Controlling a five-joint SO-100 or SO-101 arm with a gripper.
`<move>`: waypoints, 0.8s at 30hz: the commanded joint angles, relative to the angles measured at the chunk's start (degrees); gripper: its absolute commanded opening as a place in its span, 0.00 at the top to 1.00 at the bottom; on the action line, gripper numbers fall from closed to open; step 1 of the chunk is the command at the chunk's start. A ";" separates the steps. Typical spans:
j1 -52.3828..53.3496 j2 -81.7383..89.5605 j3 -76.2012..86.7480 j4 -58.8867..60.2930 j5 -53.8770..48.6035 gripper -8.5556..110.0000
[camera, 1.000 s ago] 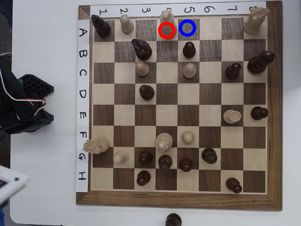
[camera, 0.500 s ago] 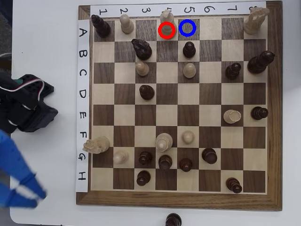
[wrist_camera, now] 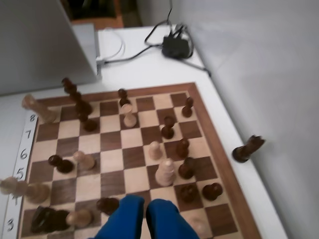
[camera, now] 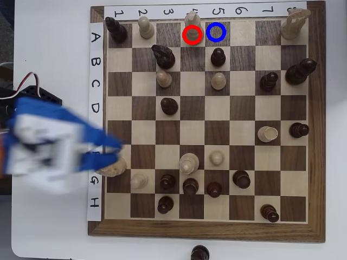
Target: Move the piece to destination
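Observation:
In the overhead view the piece (camera: 192,30), cream with a small rounded head, stands on the light square inside the red ring at the board's top edge. The destination (camera: 216,32), a dark square ringed in blue, is the square just right of it and holds nothing. My gripper (camera: 112,152), blue-fingered and motion-blurred, is over the board's left edge, far from both. In the wrist view the fingers (wrist_camera: 127,216) lie side by side with only a thin gap and nothing between them. The piece (wrist_camera: 30,190) shows there at the far left.
A cream knight-shaped piece (camera: 111,167) lies right at my fingertips. Several dark and cream pieces crowd the board; a dark one (camera: 218,56) stands just below the destination. Off the board are a dark piece (camera: 199,253) and a black box with cables (wrist_camera: 175,46).
The arm has swung from the lower left corner of the table up and right to the board's left edge. No chess piece has moved.

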 commanded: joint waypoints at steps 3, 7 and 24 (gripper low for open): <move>-18.46 -8.70 -11.51 10.55 25.31 0.93; -22.59 -7.03 -6.15 5.19 29.00 0.93; -33.13 2.29 21.88 -15.73 30.06 0.90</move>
